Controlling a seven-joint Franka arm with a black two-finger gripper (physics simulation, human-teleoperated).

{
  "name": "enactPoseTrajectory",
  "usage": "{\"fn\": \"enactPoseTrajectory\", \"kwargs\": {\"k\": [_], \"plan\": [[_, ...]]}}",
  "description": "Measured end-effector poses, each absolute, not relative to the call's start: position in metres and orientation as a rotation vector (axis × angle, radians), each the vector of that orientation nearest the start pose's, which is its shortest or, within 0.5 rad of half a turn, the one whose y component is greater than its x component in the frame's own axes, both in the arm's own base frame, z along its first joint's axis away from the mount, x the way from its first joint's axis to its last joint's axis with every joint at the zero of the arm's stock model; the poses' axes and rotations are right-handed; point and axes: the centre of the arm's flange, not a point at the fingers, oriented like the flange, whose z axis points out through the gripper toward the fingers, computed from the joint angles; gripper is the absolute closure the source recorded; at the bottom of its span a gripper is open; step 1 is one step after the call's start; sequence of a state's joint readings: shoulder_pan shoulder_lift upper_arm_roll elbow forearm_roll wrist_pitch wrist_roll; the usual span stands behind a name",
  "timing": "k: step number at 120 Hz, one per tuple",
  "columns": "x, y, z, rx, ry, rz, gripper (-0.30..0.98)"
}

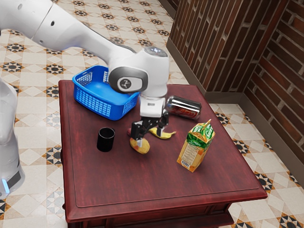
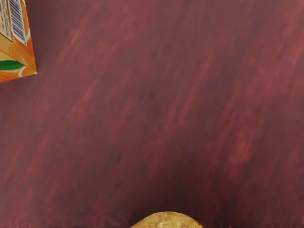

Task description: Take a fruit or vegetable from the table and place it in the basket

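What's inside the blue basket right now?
The blue basket shows bare floor inside; my arm covers its part toward the exterior view's right, so I can't tell what lies there.

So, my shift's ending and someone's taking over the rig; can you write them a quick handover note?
Gripper: open, low over the table, one fingertip at the potato-like item.
Produce: that item and the banana are on the table.
Basket: on the table, partly behind the arm; no produce in the part that shows.
Done: no grasp yet.
Left: grip one piece, lift it, release it in the basket.
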State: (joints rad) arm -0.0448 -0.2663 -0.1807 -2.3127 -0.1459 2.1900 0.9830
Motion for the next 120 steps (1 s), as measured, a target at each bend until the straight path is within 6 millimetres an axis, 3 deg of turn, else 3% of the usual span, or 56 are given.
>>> {"fn": "enactPoseTrajectory", "kwargs": {"k": [27, 61, 83, 120], "plan": [[0.453, -0.114, 0.470, -2.669, 1.682, -0.105, 0.00], [0.451, -0.104, 0.456, -2.732, 1.628, 0.036, 0.00], [0.471, -0.099, 0.467, -2.739, 1.592, 0.024, 0.00], [0.480, -0.098, 0.451, -2.758, 1.579, 0.074, 0.00]]}}
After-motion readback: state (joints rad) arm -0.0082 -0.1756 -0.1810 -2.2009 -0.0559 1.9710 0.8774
